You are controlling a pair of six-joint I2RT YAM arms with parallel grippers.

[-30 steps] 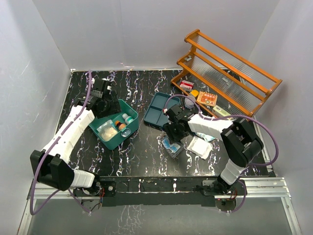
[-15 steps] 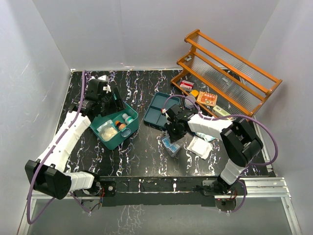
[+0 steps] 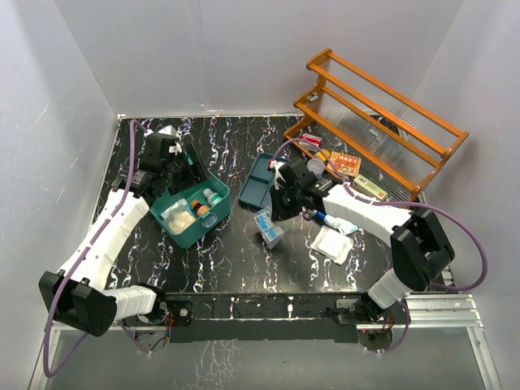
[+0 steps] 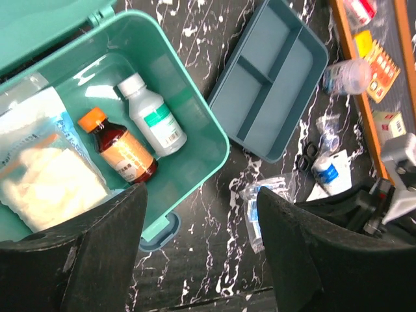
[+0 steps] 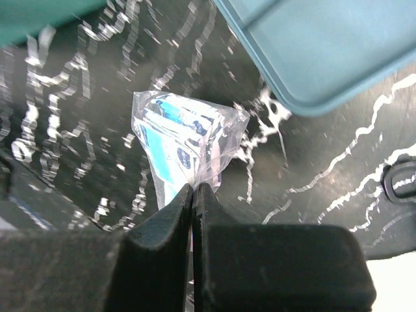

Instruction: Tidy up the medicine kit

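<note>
Grip: right end effector (image 5: 194, 188) pinches packet (image 5: 185, 140) by its edge. Kit (image 3: 183, 236) open on table (image 3: 236, 260), near, left of packet; carry likely leftward. Left end effector (image 4: 198, 201) spread, hovers over kit.

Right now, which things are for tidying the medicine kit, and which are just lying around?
For the job: kit; packet pinched by the right gripper; brown bottle, white bottle and gauze bag inside.
Lying about, probably: tray, rack, pouch.

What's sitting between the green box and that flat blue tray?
Nothing: only bare marbled tabletop separates the medicine kit from the tray, clearest in the left wrist view.
</note>
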